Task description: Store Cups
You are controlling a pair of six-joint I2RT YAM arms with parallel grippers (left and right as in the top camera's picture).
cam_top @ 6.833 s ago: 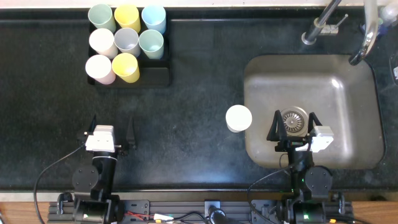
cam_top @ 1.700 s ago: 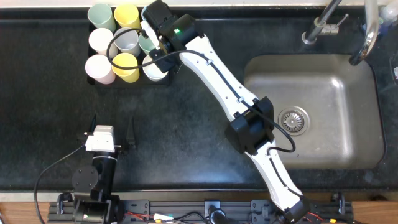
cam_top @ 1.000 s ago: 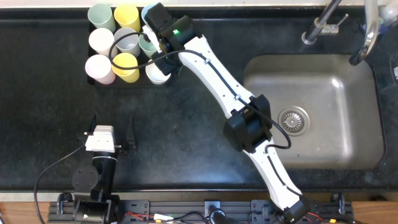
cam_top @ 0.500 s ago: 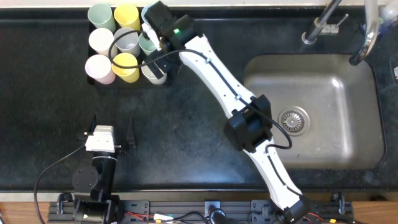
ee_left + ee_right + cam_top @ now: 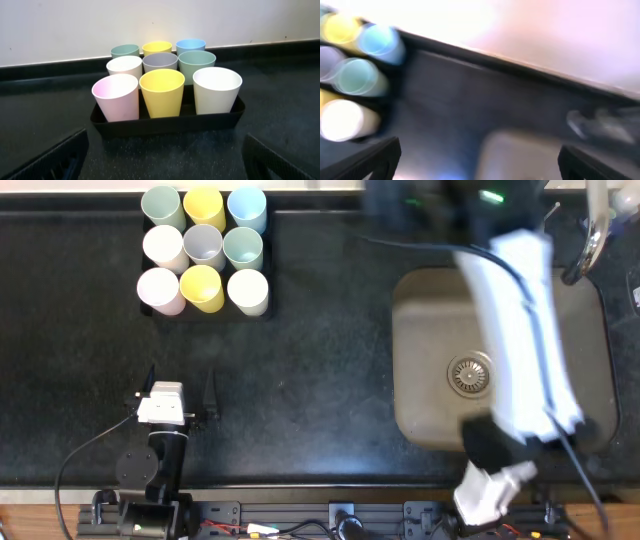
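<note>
A black tray (image 5: 270, 305) at the counter's back left holds several upright cups in three rows. The white cup (image 5: 247, 290) stands in its front right corner, beside a yellow cup (image 5: 202, 287). The left wrist view faces the tray (image 5: 165, 125) with the white cup (image 5: 216, 90) in the front row. My left gripper (image 5: 180, 385) rests open near the front edge, well short of the tray. My right arm (image 5: 520, 300) is a blur over the sink, and its gripper (image 5: 480, 165) is open and holds nothing, with the white cup (image 5: 342, 120) off to one side.
A steel sink (image 5: 420, 420) fills the counter's right side, with its drain (image 5: 470, 373) in the middle and a faucet (image 5: 520, 215) behind it. Dark counter lies bare between the tray and the sink.
The right gripper let go of the white cup in the tray's front right corner. The right arm swung away fast to the right, over the sink. The left arm has not moved.
</note>
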